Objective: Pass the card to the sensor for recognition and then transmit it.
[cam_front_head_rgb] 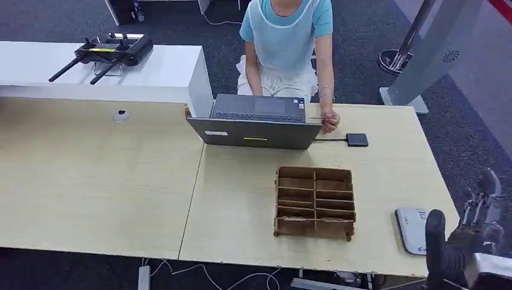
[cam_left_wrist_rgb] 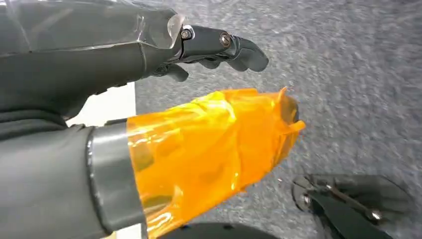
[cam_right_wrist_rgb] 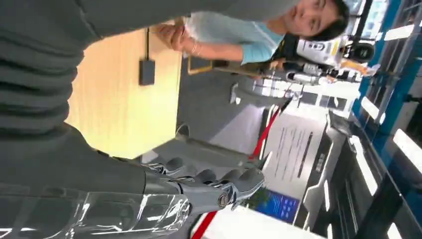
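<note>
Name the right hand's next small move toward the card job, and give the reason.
Probably bring the right hand to the white sensor and grasp it. The hand holds nothing and sits off the desk's right edge, beside the white sensor. No card is clearly visible; the wooden box looks empty.

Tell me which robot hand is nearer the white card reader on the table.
Right. The right hand hovers just beside the white card reader at the table's corner; the left hand hangs over the carpet.
</note>
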Robot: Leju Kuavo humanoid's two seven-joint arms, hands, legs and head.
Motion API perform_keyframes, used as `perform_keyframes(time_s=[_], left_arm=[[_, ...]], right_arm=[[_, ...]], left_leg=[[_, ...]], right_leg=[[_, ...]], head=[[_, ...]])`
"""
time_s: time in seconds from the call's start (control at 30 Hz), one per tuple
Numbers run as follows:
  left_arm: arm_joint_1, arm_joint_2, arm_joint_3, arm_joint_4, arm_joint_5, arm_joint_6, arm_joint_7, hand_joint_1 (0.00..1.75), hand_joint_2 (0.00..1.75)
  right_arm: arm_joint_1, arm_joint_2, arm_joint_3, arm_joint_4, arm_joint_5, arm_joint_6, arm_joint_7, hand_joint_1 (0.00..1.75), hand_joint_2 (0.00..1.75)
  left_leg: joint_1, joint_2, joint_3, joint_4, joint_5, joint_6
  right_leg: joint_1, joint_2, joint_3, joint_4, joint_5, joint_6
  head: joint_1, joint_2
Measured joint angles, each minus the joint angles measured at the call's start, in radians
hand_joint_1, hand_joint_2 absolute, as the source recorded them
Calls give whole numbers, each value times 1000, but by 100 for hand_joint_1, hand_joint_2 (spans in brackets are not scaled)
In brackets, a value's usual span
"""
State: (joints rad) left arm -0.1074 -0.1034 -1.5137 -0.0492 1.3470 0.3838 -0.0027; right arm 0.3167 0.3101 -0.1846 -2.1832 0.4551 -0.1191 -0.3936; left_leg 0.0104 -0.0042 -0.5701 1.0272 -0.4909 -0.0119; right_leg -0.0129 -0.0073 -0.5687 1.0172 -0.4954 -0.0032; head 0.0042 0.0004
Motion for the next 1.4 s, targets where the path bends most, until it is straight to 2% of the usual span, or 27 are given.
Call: perform_keyframes(time_s=[0.3,0.47,0.53,0.6,0.67,0.73,0.87,0.93,1.07,1.4], left_arm=[[-2,0,-10,3,16,7,23,0,0],[-2,0,-11,3,15,14,43,0,0],[-3,0,-11,3,15,14,50,0,0],[-3,0,-11,3,15,14,53,0,0],[-3,0,-11,3,14,14,54,0,0],[-4,1,-11,3,14,14,54,0,0],[-5,2,-11,3,13,14,54,0,0],[-5,2,-11,3,13,14,52,0,0],[-6,2,-11,3,6,14,49,0,0],[-8,5,-11,3,-26,15,37,0,0]], right_arm=[[23,9,-13,18,154,24,-13,0,175],[43,14,-11,26,240,55,-46,0,175],[49,16,-11,32,264,53,-53,0,175],[57,16,-11,37,345,32,-49,0,175],[69,16,-7,43,491,-6,-24,0,175],[81,13,2,50,563,-29,-8,0,175],[100,-5,25,66,775,-72,152,0,175],[110,-18,42,75,881,-69,223,0,175],[130,-63,91,98,968,-58,304,0,175],[131,-148,174,153,1096,-76,375,0,175]], left_leg=[[0,0,0,0,0,0],[0,0,0,0,0,0],[0,0,0,0,0,0],[0,0,0,0,0,0],[0,0,0,0,0,0],[0,0,0,0,0,0],[0,0,0,0,0,0],[0,0,0,0,0,0],[0,0,0,0,0,0],[0,0,0,0,0,0]], right_leg=[[0,0,0,0,0,0],[0,0,0,0,0,0],[0,0,0,0,0,0],[0,0,0,0,0,0],[0,0,0,0,0,0],[0,0,0,0,0,0],[0,0,0,0,0,0],[0,0,0,0,0,0],[0,0,0,0,0,0],[0,0,0,0,0,0]], head=[[0,0],[0,0],[0,0],[0,0],[0,0],[0,0],[0,0],[0,0],[0,0],[0,0]])
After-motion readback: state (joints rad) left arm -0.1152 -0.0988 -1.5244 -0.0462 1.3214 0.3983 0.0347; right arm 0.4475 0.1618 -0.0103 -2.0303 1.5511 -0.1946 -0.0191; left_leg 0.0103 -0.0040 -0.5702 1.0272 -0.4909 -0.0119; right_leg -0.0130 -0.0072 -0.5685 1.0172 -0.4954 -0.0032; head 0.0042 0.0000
